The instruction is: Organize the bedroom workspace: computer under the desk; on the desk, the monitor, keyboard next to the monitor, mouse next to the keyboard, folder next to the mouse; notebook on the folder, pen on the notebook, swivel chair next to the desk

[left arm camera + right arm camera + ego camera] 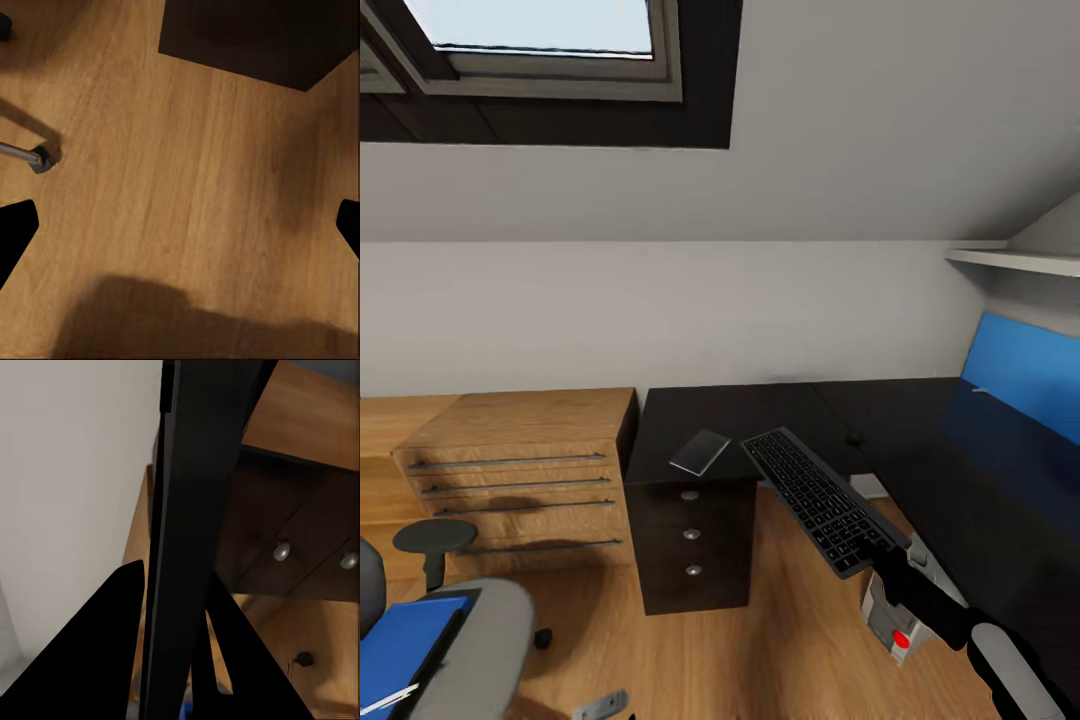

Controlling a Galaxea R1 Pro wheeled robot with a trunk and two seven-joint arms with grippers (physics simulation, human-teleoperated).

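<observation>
Clamped edge-on in the right gripper (176, 660), the keyboard (822, 497) hangs tilted in the air, its far end over the desk (760, 410) edge and just beside the grey notebook (701, 451) lying there. Off to the gripper's left, the folder (400, 645) sits on the chair (480, 630), so most steps remain undone. Left gripper (180, 225) gapes over bare floor (187, 165).

soft even daylight from skylight (545, 25); faint blurry shadows on floor (187, 195); renders slightly soft.
</observation>
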